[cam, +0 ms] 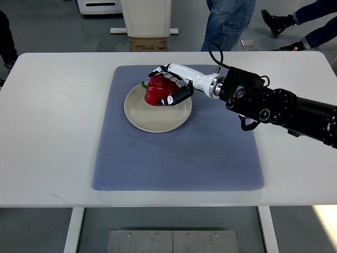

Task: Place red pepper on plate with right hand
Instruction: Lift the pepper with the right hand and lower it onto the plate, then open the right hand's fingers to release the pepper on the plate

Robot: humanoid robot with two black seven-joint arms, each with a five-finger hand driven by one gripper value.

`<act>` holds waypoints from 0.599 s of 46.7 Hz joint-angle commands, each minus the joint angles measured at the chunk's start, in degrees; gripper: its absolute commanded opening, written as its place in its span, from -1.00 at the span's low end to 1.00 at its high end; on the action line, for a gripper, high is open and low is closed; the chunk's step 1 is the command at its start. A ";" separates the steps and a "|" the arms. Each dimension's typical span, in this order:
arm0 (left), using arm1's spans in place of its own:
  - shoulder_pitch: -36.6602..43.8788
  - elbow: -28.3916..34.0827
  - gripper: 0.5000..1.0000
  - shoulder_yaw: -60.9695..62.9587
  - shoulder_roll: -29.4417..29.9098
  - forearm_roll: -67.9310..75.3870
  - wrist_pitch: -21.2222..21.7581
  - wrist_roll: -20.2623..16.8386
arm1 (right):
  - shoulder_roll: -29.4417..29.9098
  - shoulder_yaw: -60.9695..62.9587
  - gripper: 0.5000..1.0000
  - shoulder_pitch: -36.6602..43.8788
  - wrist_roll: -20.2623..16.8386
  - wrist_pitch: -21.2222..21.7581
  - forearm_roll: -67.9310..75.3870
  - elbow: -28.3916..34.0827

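A red pepper with a green stem sits over the far part of a round cream plate on the blue mat. My right hand, white with black fingers, reaches in from the right and wraps around the pepper, fingers above it and the thumb along its near side. I cannot tell whether the pepper's underside touches the plate. The left arm does not show.
The blue mat covers the middle of a white table. People's legs stand beyond the far edge, beside a white bin and a cardboard box.
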 commanded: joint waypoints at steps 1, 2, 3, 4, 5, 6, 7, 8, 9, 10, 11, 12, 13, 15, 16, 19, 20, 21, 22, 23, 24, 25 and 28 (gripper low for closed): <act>-0.05 0.00 1.00 0.00 0.00 0.00 -0.04 0.00 | 0.00 0.20 -1.00 -0.31 -0.01 0.00 0.00 0.76; -0.05 0.00 1.00 0.00 0.00 0.00 -0.04 0.00 | 0.00 0.20 -1.00 -0.48 -0.01 0.00 0.00 0.93; -0.05 0.00 1.00 0.00 0.00 0.00 -0.04 0.00 | 0.00 0.20 -1.00 -0.66 -0.01 0.00 0.00 1.02; -0.05 0.00 1.00 0.00 0.00 0.00 0.05 0.00 | 0.00 0.20 -1.00 -0.83 -0.01 0.00 0.00 1.11; 0.04 0.00 1.00 0.00 0.00 0.00 0.05 0.00 | 0.00 0.20 -1.00 -1.01 -0.01 0.00 0.00 1.11; 0.04 0.00 1.00 0.00 0.00 0.00 -0.04 0.00 | 0.00 0.20 -1.00 -1.18 -0.01 0.00 0.00 1.11; 0.04 0.00 1.00 0.00 0.00 0.00 -0.04 0.00 | 0.00 0.20 -1.00 -1.36 -0.01 0.00 0.00 1.11; -0.05 0.00 1.00 0.00 0.00 0.00 -0.04 0.00 | 0.00 0.20 -1.00 -1.62 -0.01 0.00 -0.08 1.11; 0.04 0.00 1.00 0.00 0.00 0.00 0.05 0.00 | 0.00 0.20 -1.00 -1.71 -0.01 0.00 -0.08 1.11; 0.04 0.00 1.00 0.00 0.00 0.00 -0.04 0.00 | 0.00 0.20 -1.00 -1.89 -0.01 0.00 -0.08 1.11; 0.04 0.00 1.00 0.00 0.00 0.00 0.05 0.00 | 0.00 0.20 -1.00 -2.06 -0.01 0.00 -0.08 1.11; 0.04 0.00 1.00 0.00 0.00 0.00 0.05 0.00 | 0.00 0.20 -1.00 -2.15 -0.01 0.00 -0.08 1.11; 0.04 0.00 1.00 0.00 0.00 0.00 -0.04 0.00 | 0.00 0.20 -1.00 -2.41 -0.01 0.00 -0.17 1.11; 0.04 0.00 1.00 0.00 0.00 0.00 0.05 0.00 | 0.00 0.20 -1.00 -2.85 -0.01 0.00 -0.17 1.11; 0.04 0.00 1.00 0.00 0.00 0.00 0.05 0.00 | 0.00 0.20 -1.00 -3.03 -0.01 0.00 -0.26 1.11; -0.05 0.00 1.00 0.00 0.00 0.00 0.05 0.00 | 0.00 0.20 -1.00 -3.65 -0.01 0.00 -0.26 1.11; -0.05 0.00 1.00 0.00 0.00 0.00 -0.04 0.00 | 0.00 0.11 -1.00 -3.73 -0.01 0.00 -0.35 1.11; 0.04 0.00 1.00 0.00 0.00 0.00 -0.04 0.00 | 0.00 0.20 -1.00 -3.82 -0.01 0.00 -0.43 1.02; 0.04 0.00 1.00 0.00 0.00 0.00 0.05 0.00 | 0.00 0.20 -1.00 -4.00 -0.01 -0.09 -0.52 1.02; -0.05 0.00 1.00 0.00 0.00 0.00 -0.04 0.00 | 0.00 0.20 -1.00 -4.00 -0.10 0.00 -0.70 0.94; -0.05 0.00 1.00 0.00 0.00 0.00 -0.04 0.00 | 0.00 0.20 -1.00 -4.00 -0.19 -0.09 -0.79 0.93; -0.05 0.00 1.00 0.00 0.00 0.00 0.05 0.00 | 0.00 0.20 -1.00 -4.00 -0.19 -0.09 -0.87 0.93; 0.04 0.00 1.00 0.00 0.00 0.00 0.05 0.00 | 0.00 0.20 -1.00 -4.09 -0.19 -0.18 -1.05 0.76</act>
